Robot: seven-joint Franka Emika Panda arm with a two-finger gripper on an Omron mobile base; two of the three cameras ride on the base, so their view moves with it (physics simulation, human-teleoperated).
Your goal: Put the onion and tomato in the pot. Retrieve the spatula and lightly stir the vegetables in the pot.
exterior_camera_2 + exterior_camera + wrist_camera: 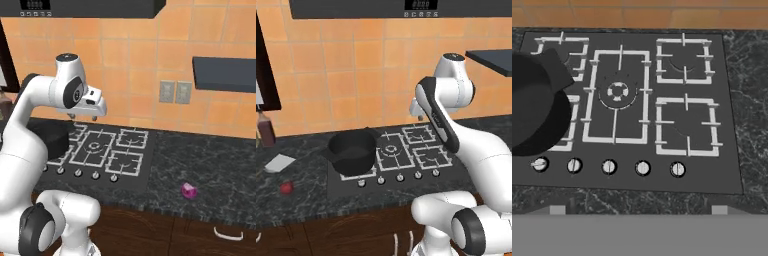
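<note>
The black pot [352,150] stands on the hob's front left burner, also at the left edge of the hand view [534,112]. A small red tomato [287,188] lies on the dark counter left of the hob. Behind it lies the spatula [279,163], with its pale squarish blade showing. A small purple onion [188,190] rests on the counter right of the hob. My gripper [83,117] hangs open and empty above the hob's middle, right of the pot and well above it. Its fingertips [557,210] stand wide apart.
The hob [432,172] has several white grates and a row of knobs [608,166] along its front. A dark bottle [266,131] stands at the far left by the tiled wall. A dark shelf [225,74] juts from the wall at right.
</note>
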